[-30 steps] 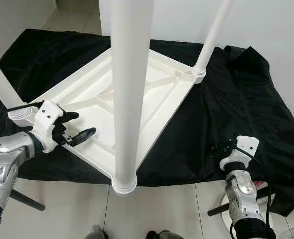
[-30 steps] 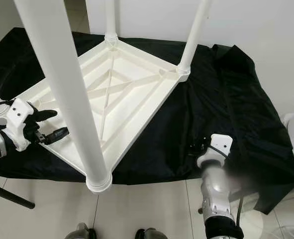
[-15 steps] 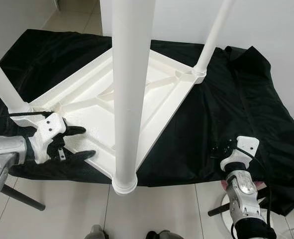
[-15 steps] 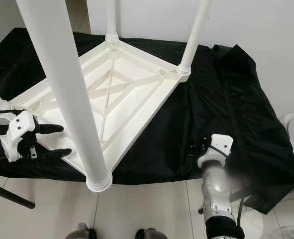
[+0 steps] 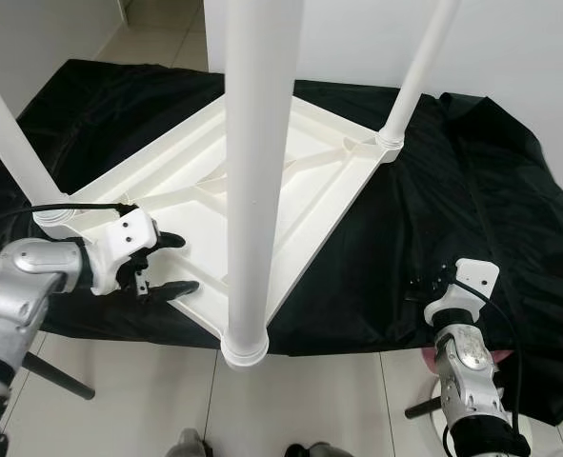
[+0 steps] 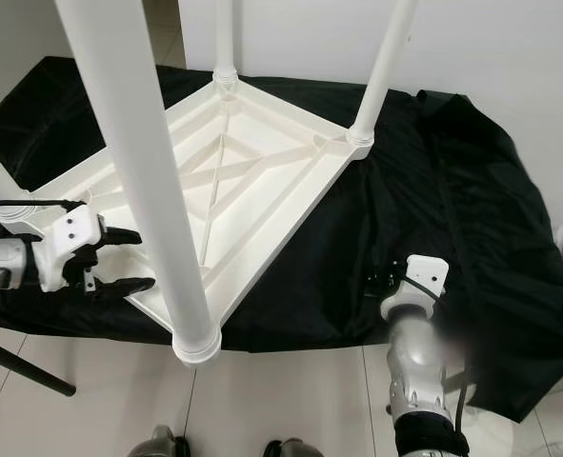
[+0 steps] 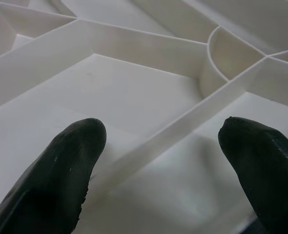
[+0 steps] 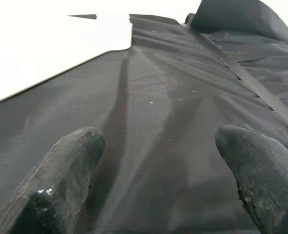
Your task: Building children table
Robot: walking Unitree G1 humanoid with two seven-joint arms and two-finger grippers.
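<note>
white plastic on black cloth

the upturned children's table (image 5: 262, 181) is plain white all over, ribs and legs (image 5: 259, 171) alike. the cloth (image 5: 433, 219) beneath it is solid black with a dull sheen, unpatterned. both arms are silver with white wrist housings; the left pincer (image 5: 171, 264) and right pincer (image 8: 158, 161) have black fingers, the right ones scuffed with pale specks. the floor (image 5: 310, 409) is pale off-white tile with thin grey grout lines; the wall (image 6: 510, 48) is white.

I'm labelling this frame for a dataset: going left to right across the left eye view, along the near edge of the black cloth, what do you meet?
left gripper at the table's near-left rim → nearest white table leg, standing up from the upturned tabletop → bare black cloth → right gripper at the cloth's edge.
</note>
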